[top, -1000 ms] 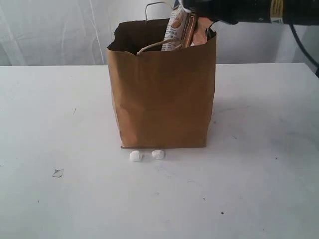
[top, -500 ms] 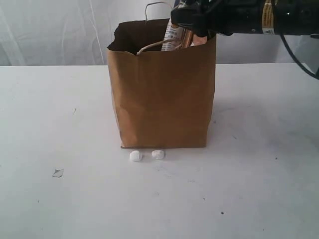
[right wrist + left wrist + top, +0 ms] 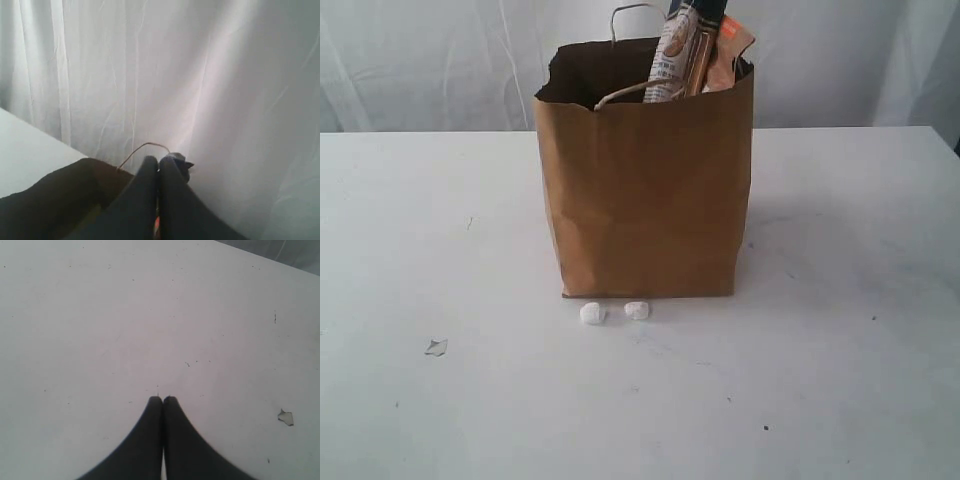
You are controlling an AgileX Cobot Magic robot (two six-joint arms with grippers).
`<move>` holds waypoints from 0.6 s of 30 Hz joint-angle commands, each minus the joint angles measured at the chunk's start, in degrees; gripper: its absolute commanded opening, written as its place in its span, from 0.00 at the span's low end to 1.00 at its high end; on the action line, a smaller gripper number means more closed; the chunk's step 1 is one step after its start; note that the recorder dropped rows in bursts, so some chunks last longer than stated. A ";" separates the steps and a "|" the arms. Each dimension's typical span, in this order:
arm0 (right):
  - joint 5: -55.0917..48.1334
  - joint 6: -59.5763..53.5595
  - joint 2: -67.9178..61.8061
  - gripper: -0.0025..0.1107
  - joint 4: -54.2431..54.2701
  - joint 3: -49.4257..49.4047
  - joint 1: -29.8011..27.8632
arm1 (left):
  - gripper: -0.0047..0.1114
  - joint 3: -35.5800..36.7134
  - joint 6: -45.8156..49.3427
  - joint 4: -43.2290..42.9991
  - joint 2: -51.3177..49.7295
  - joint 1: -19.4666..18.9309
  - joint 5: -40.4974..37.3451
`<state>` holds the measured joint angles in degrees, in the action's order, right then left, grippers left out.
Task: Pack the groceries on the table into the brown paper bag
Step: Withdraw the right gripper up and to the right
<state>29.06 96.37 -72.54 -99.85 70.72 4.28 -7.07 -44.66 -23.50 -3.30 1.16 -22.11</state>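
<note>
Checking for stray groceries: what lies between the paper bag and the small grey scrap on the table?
Only bare table, seen in the exterior view, between the brown paper bag and the scrap.

brown paper bag (image 3: 645, 200): matt kraft paper, lightly creased
handle (image 3: 620, 93): twisted paper cord
table (image 3: 840, 350): smooth matt white, finely speckled
pasta packet (image 3: 672, 50): printed film, slight sheen
curtain (image 3: 420, 60): white cloth, soft folds
left gripper (image 3: 162, 399): smooth matt black
</note>
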 commanded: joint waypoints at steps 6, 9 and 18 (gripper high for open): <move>-13.91 -9.37 8.64 0.02 -0.09 -3.28 -0.29 | 0.04 0.29 -0.29 -0.13 0.32 0.13 -0.04; -14.32 -9.37 10.66 0.02 -0.09 -4.30 -0.29 | 0.04 0.29 -0.29 -0.13 0.32 0.13 -0.04; -13.26 -9.90 11.72 0.02 1.79 -6.90 -0.29 | 0.04 0.29 -0.29 -0.13 0.32 0.13 0.00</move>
<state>19.06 87.85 -61.06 -100.21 65.08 4.28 -7.07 -44.66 -23.50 -3.30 1.16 -22.11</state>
